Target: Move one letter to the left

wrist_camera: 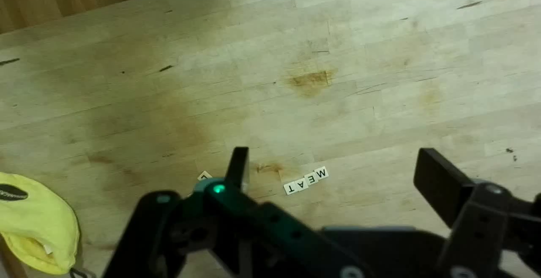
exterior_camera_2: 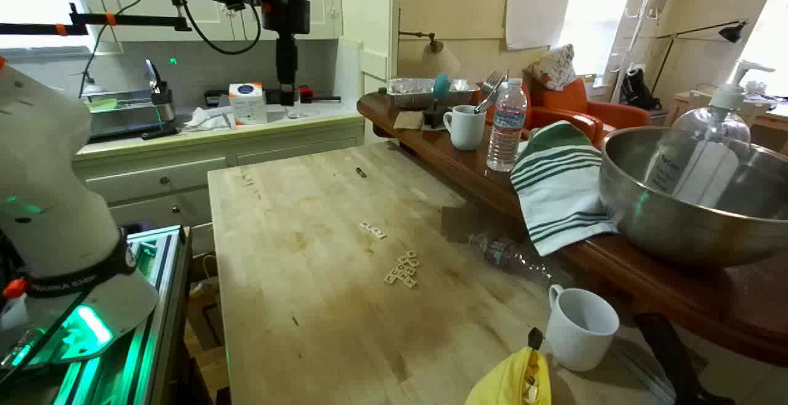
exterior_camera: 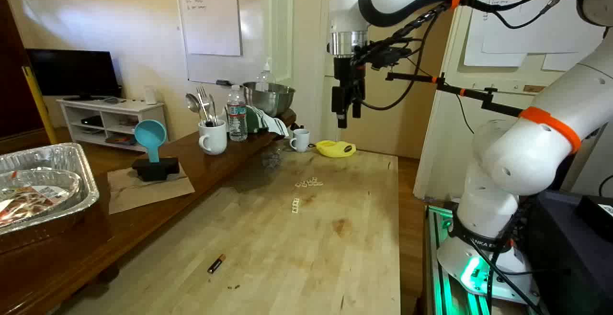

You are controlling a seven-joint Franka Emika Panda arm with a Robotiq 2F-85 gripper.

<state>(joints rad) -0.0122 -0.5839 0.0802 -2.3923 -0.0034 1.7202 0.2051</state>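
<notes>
Small pale letter tiles lie on the wooden table. In the wrist view a short row reads MEAT upside down, with T (wrist_camera: 290,188), A (wrist_camera: 301,184), E (wrist_camera: 311,178) and M (wrist_camera: 321,173). The row (exterior_camera: 295,205) also shows in both exterior views (exterior_camera_2: 373,230). A loose cluster of several tiles (exterior_camera: 309,182) lies near it (exterior_camera_2: 409,269). In the wrist view only one cluster tile (wrist_camera: 204,175) shows clearly; a finger hides the rest. My gripper (wrist_camera: 336,168) is open and empty, high above the table, in both exterior views (exterior_camera: 349,118) (exterior_camera_2: 287,97).
A yellow banana-shaped pouch (exterior_camera: 335,149) and a white mug (exterior_camera: 300,140) stand at one table end. A battery (exterior_camera: 216,264) lies toward the opposite end. A clear bottle (exterior_camera_2: 511,257) lies beside the raised dark counter (exterior_camera_2: 431,137), which holds a mug of cutlery, a water bottle and a steel bowl.
</notes>
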